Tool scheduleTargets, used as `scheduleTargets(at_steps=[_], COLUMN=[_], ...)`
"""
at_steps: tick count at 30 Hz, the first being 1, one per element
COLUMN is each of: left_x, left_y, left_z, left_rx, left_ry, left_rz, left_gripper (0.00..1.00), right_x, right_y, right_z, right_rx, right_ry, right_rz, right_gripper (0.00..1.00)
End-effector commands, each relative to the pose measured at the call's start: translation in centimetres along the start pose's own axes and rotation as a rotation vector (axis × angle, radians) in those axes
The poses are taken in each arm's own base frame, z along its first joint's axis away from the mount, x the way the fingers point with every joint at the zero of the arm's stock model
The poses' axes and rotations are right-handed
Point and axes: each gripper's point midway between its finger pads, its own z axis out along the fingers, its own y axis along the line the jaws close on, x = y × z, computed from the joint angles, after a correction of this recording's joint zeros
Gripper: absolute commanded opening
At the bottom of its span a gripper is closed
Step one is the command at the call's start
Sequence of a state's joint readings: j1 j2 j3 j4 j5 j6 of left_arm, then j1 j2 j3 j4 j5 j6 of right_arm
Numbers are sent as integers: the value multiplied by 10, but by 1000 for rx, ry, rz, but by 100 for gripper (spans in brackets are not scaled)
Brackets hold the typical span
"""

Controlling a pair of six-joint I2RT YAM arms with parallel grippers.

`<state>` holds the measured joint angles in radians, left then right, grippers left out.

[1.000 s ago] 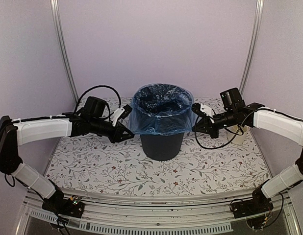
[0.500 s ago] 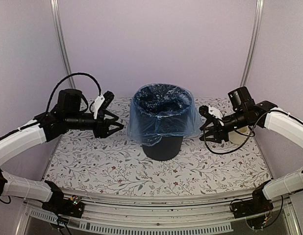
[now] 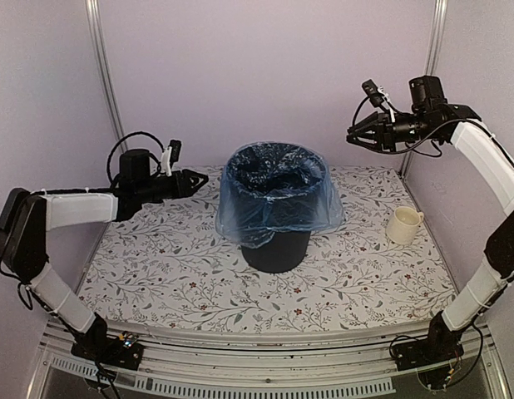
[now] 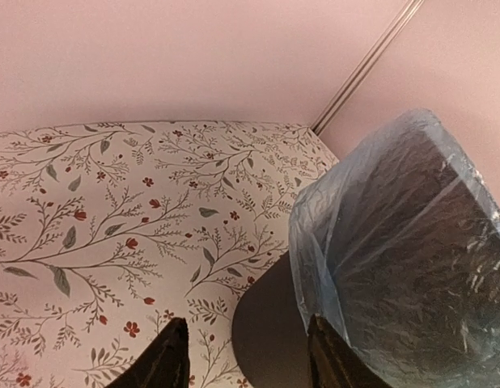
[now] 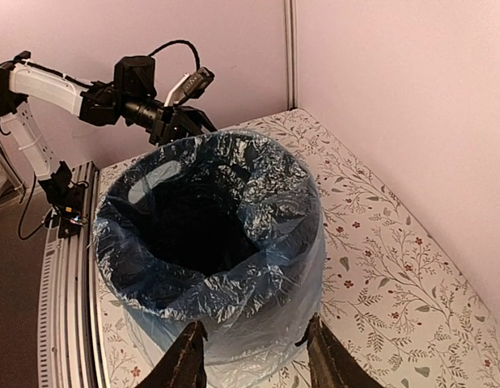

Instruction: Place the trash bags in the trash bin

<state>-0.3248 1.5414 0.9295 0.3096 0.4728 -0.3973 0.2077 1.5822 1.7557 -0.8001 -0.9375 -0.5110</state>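
Near left claw (image 3: 194, 174), apart, bag (image 3: 279, 206) lining bin (image 3: 275, 248)

The trash bin (image 3: 275, 249) stands at the middle of the worktop (image 3: 157, 274), with the trash bag (image 3: 278, 204) inside it, folded over the rim and hanging down the outside. The mug (image 3: 402, 225) sits on the worktop right of the bin, well apart from it. The left fingers (image 4: 167, 360) hang left of the bin, not touching it; the right fingers (image 5: 189, 356) are high above the worktop, right of the bin and behind the mug
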Motion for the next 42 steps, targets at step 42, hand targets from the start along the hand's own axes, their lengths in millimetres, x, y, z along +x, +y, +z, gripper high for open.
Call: scheduleTargets(at_steps=[42], left_x=[51], left_y=[-117], left_z=[-33], left_rx=[179], left_ry=[-25], left_rz=[239], left_gripper=[40], right_x=[29], right_y=[121], right_z=[43], right_rx=[-145], right_ry=[149], right_rz=[-241], right_gripper=[20])
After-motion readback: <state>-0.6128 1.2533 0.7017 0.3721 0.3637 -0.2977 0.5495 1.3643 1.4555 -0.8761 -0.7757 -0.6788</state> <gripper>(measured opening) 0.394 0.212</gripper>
